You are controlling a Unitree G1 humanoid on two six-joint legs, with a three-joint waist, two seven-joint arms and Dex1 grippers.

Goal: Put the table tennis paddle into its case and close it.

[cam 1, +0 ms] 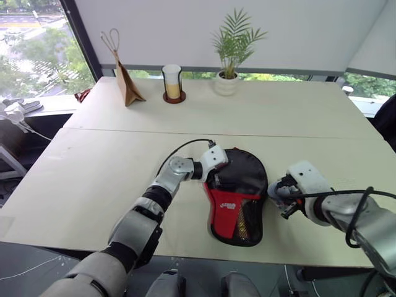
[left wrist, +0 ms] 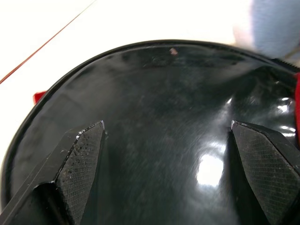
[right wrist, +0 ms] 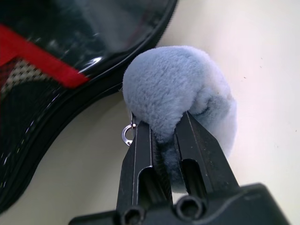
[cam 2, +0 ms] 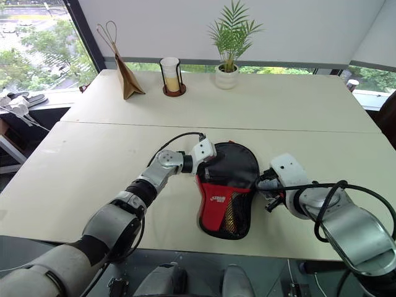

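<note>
From the head views I saw the case [cam 1: 237,197] lying flat on the worktop [cam 1: 93,173] near the front edge, red section toward me. The paddle itself I could not make out; I judged it already inside. My left gripper [cam 1: 210,176] rested at the case's left edge. Along the far side stood a potted plant [cam 1: 232,49], a glass [cam 1: 172,81] and a paper bag [cam 1: 127,83], all well apart and no obstacle.

The left wrist view showed that gripper's fingers [left wrist: 82,159] spread wide over the glossy black face, holding nothing.

In the right wrist view my right gripper [right wrist: 161,136] was pinched tight on a grey-blue plush toy [right wrist: 178,93], apparently the zip's charm, just beside the case's edge. Closing well meant pinning the case while pulling along the seam.
</note>
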